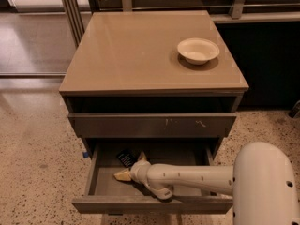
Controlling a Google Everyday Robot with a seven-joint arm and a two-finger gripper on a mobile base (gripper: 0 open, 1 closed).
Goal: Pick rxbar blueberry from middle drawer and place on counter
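The robot's claw sits inside the pulled-out middle drawer, its two tan fingers spread apart and holding nothing. The dark rxbar blueberry lies on the drawer's floor, back left, just beside the claw. Above the drawer, a white bowl rests on the tan surface.

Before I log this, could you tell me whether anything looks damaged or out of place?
White scratches mark the upper drawer front. The bar lies askew in the open drawer, near the claw.
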